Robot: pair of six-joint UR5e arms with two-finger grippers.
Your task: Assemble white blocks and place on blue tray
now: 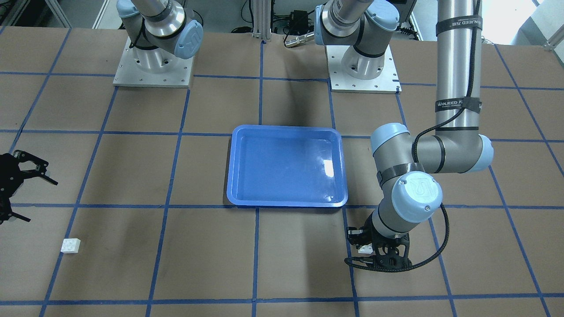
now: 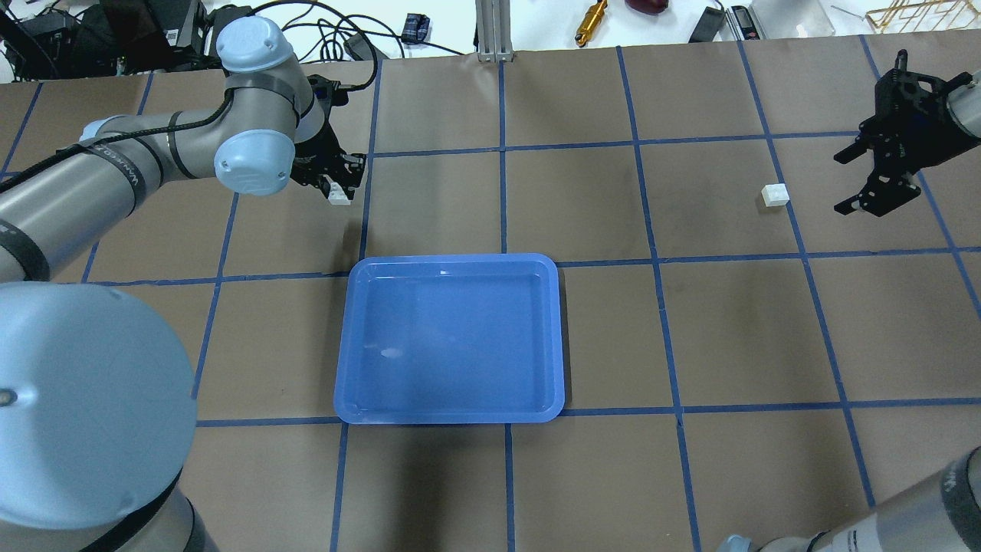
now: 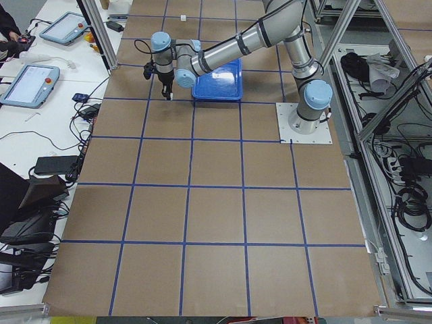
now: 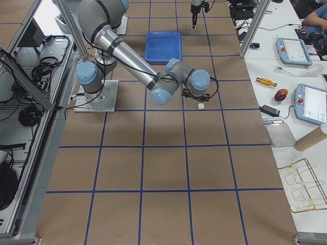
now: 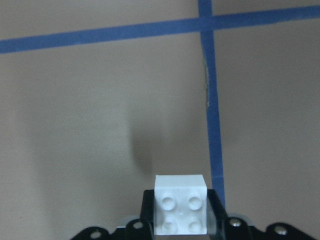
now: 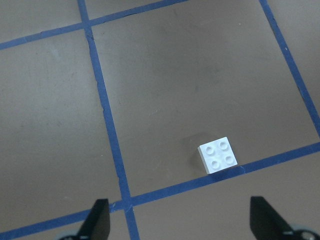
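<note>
In the front-facing view the left arm's wrist covers most of the left gripper, and only a corner of one white block shows. The wrist camera makes it clear: the two pads are closed narrow on this block's sides, studs facing the camera. The block is lifted off the table. The left arm reaches past the corner of the blue tray, with its gripper pointing down. The right arm is cut off at the frame edge. The right gripper is spread wide and holds nothing. The second white block lies on the table near it, apart from its fingers and far from the tray.
</note>
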